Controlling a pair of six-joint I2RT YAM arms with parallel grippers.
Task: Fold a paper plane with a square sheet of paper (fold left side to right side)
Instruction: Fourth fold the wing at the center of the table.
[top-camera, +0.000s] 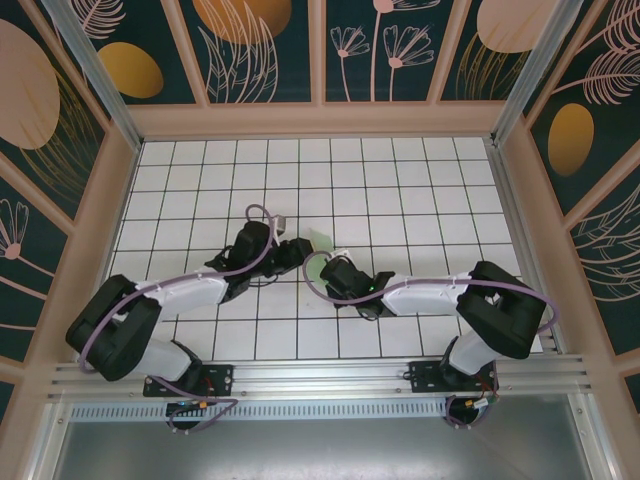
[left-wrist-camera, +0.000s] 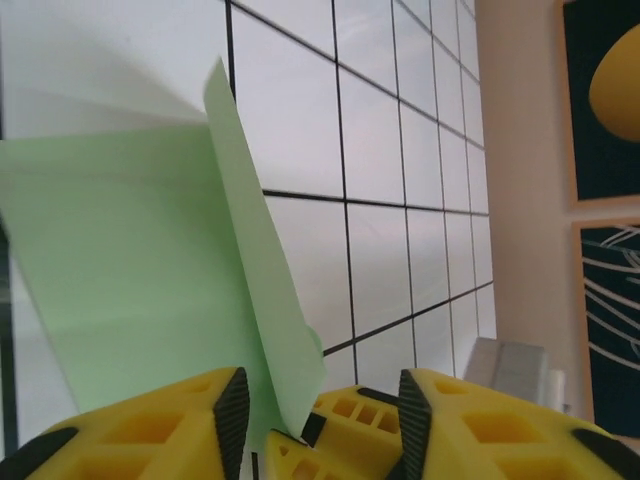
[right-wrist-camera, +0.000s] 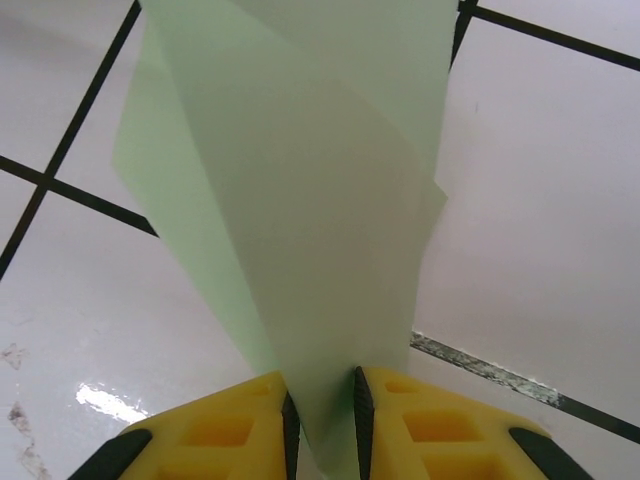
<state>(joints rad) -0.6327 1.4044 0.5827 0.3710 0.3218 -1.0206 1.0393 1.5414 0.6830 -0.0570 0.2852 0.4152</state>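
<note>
Botanical wall panels (top-camera: 260, 40), dark teal with orange blobs and pale leaf outlines, box in a white bench (top-camera: 400, 180) gridded with black lines, with wood trim round the edge. From overhead the 2 arms reach in toward the middle of the bench. The left arm (top-camera: 190, 295) angles up from the lower left and the right arm (top-camera: 430, 292) comes across from the lower right, tips nearly meeting. A bit of green paper (top-camera: 322, 238) peeks out just past where they meet.

Left jaws: clearly apart, with a wide gap between the yellow fingers (left-wrist-camera: 170, 430), not clamped on anything. On the left wrist cam the green paper (left-wrist-camera: 120, 280) sits just ahead of them. 1 flap stands up along a crease and its lower end dips into the gap, close beside the left finger. Can't tell if it actually touches the pad.

Right jaws: part open around the paper, not pinched on it. On the right wrist cam the green paper (right-wrist-camera: 300, 200) rises out of the gap between the 2 yellow fingers (right-wrist-camera: 220, 435) and fans out wider above the glossy tiles, layers curling a little.
</note>
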